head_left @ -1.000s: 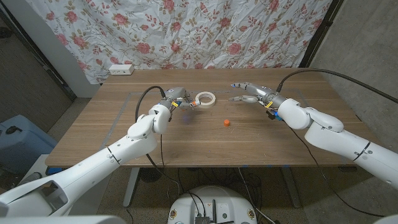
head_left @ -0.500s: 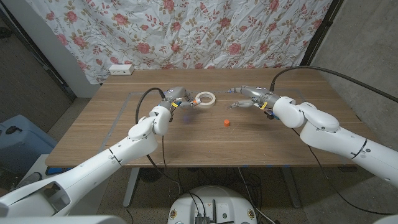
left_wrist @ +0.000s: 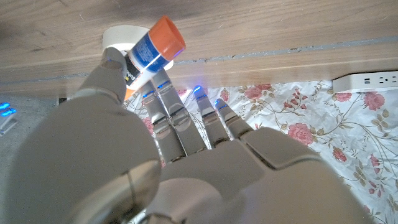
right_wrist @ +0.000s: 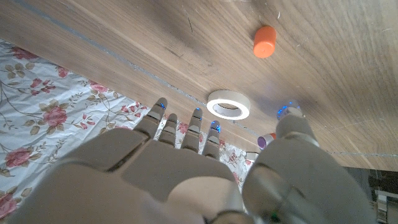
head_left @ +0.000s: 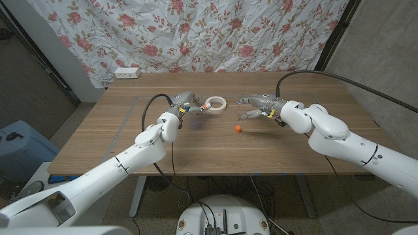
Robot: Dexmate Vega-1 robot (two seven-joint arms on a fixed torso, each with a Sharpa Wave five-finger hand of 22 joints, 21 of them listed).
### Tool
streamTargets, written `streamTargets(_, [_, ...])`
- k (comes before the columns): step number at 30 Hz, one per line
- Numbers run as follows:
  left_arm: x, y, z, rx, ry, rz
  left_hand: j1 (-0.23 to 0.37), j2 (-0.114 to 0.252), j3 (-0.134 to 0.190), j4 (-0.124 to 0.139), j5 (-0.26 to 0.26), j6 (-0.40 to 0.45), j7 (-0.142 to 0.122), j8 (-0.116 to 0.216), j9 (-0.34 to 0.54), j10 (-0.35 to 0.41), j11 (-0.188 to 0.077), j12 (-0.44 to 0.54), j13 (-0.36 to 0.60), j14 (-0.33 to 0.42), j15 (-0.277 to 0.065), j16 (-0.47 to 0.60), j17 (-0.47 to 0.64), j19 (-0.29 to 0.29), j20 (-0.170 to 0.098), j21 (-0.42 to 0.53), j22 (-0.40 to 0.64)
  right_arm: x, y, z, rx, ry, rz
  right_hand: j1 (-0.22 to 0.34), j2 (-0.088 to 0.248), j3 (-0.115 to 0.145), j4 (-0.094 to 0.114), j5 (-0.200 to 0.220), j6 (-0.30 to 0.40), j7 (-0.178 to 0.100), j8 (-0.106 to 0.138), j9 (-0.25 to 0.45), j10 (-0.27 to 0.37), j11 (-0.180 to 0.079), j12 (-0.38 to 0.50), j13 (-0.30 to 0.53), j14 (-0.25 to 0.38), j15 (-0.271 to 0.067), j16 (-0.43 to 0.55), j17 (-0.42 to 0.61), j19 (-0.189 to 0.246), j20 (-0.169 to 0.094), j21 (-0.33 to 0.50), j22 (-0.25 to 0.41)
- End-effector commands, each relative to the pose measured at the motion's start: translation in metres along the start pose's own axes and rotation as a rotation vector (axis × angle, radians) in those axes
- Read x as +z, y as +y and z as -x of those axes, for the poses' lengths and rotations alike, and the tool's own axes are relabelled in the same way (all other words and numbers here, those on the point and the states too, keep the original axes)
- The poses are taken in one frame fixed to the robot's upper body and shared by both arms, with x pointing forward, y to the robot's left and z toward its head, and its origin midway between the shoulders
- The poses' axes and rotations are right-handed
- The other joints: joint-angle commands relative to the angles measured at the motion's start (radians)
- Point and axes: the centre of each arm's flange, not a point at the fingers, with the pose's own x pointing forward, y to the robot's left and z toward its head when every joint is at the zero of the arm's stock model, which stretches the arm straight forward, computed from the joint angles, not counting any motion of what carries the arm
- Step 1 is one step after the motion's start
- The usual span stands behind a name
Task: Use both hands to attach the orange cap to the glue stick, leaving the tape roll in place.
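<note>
I have the glue stick (left_wrist: 151, 51) pinched in my left robot hand (head_left: 185, 104), thumb on one side and fingers on the other, its orange end pointing out past my fingertips in the left wrist view. That robot hand sits just beside the tape roll (head_left: 215, 103), which lies flat on the wooden surface (head_left: 274, 140); I cannot tell whether my fingers touch it. My right robot hand (head_left: 258, 105) hovers over the surface with its fingers spread and nothing in them, near the orange cap (head_left: 238, 128), which stands alone on the surface toward the near edge, between my two arms and well clear of the roll. As I judge it, the step in hand is the reach for the cap: half of the pair is secured, the other half is not yet picked up. The next move calls for lowering my right robot hand over the cap and closing thumb and a finger on its sides, leaving its mouth free, then bringing it to the stick's tip in line with the tube. No containers are on the table here, so there is nothing to report as held inside one.
</note>
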Motion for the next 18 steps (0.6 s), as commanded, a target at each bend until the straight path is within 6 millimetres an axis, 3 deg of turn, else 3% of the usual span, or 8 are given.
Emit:
streamTargets(1, [-0.005,0.001,-0.001,0.020,0.007,0.057,0.008,0.018,0.002,0.005,0.005,0.123,-0.003,0.003,0.007,0.029,-0.027,0.004,0.003,-0.003,-0.111,-0.003,0.001,-0.004,-0.003,-0.002,0.003,0.013,0.004,-0.002,0.068,0.007,0.098,0.000,-0.007,0.002,0.002,0.001,-0.006,0.000,0.002,0.002,0.005,-0.001,0.001,0.006,0.013,0.004,0.007,0.001,0.014,-0.003,0.007,0.003])
streamTargets(18, [-0.004,-0.003,0.000,0.035,-0.018,0.105,0.002,0.019,-0.002,0.005,0.006,0.124,-0.009,-0.003,0.007,0.027,-0.027,0.002,0.003,-0.002,-0.111,-0.001,0.002,-0.012,-0.017,-0.001,0.003,0.019,0.023,-0.012,0.112,0.084,0.216,0.065,-0.024,0.019,0.001,0.002,0.016,-0.017,0.015,0.006,0.048,-0.011,0.015,0.013,0.045,-0.010,0.018,0.000,0.044,-0.003,0.011,0.003])
